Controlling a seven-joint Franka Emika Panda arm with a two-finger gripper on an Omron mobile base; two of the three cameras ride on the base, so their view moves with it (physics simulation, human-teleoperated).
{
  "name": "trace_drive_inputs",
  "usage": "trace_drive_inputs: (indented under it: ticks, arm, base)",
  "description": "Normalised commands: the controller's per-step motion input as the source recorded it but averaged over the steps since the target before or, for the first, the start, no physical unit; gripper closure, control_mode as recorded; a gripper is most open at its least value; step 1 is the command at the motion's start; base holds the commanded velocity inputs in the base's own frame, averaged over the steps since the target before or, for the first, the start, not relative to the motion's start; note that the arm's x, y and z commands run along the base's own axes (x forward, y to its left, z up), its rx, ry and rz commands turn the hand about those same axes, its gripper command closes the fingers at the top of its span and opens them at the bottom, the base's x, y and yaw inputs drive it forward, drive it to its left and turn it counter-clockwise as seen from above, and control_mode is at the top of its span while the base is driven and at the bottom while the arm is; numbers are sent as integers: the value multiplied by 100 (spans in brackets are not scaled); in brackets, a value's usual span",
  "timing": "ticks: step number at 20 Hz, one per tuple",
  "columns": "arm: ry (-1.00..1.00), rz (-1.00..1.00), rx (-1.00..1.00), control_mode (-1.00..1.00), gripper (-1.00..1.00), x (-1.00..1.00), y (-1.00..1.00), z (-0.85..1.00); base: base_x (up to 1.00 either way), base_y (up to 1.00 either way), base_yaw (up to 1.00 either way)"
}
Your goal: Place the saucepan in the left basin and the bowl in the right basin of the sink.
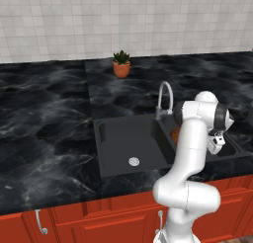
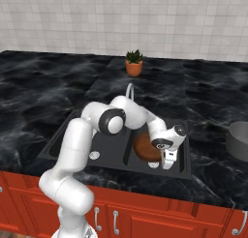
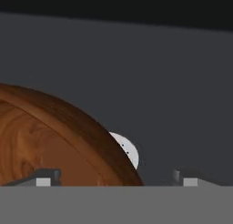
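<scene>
The tool (image 3: 116, 177) hangs low in the right basin (image 2: 160, 167) with its 2 tips wide apart, 1 on each side of the rim of the bowl (image 2: 146, 147), not squeezing it. The bowl sits in there by the drain (image 3: 127, 150). Farther right, the saucepan (image 2: 238, 141) waits on the worktop (image 2: 208, 101). It should go in the left basin (image 1: 126, 143).

You've got the wood bowl (image 2: 145, 146) in the right basin (image 2: 178, 165); grey saucepan (image 2: 238, 141) on counter, well right of sink (image 2: 54, 146).
</scene>
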Motion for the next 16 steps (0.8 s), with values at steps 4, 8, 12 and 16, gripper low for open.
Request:
trace_drive_inputs:
  ticks: [4, 8, 12, 16]
  arm:
    - [0, 0, -1, -100, -100, 0, 0, 28]
    - [0, 3, -5, -100, -100, 0, 0, 35]
    - [0, 16, -7, -100, -100, -4, 0, 34]
    - [-1, 29, -11, -100, -100, -16, 0, 31]
  base:
    - [0, 0, 0]
    - [0, 0, 0]
    - [0, 0, 0]
    - [0, 0, 0]
